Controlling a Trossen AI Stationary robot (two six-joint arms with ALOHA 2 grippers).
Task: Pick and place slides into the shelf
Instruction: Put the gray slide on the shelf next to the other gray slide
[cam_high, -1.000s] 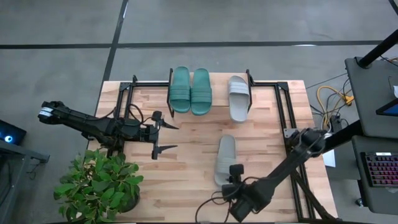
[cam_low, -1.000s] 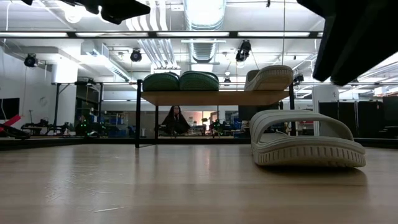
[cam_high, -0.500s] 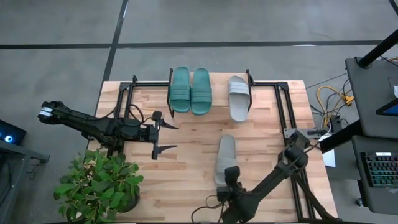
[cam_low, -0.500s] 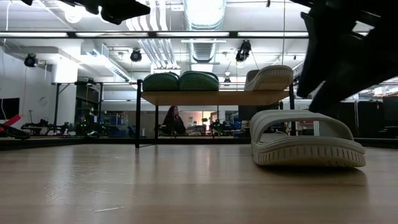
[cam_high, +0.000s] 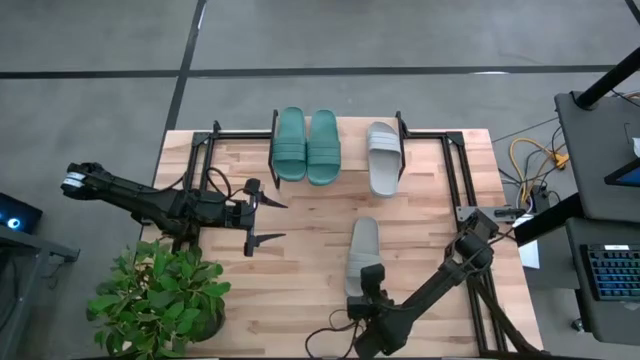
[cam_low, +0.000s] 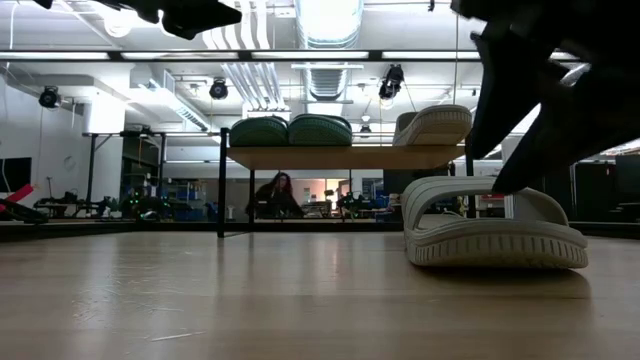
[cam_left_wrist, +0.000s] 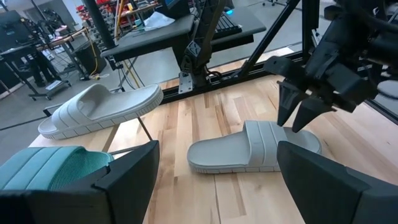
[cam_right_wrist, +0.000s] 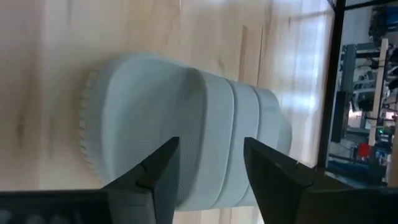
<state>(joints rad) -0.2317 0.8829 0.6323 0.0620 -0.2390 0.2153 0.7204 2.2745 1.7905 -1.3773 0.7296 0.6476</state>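
One light grey slide (cam_high: 362, 252) lies sole-down on the table, right of the middle; the low view shows this slide (cam_low: 495, 228) too. My right gripper (cam_right_wrist: 208, 165) is open and hovers over its toe end, one finger toward each side; whether it touches I cannot tell. The right gripper (cam_high: 368, 283) stands at the slide's near end. Two teal slides (cam_high: 306, 146) and a second grey slide (cam_high: 384, 157) rest on the shelf (cam_low: 350, 157) at the far edge. My left gripper (cam_high: 272, 221) waits open, left of the middle.
A potted plant (cam_high: 160, 298) stands at the table's near-left corner. A black metal frame (cam_high: 458, 175) runs along the far and right sides. On the shelf, room remains left of the grey slide. A person (cam_low: 280, 192) sits in the room beyond the table.
My right gripper has moved a little toward the far edge, coming down over the toe end of the grey slide on the table. The slide has stayed where it was.
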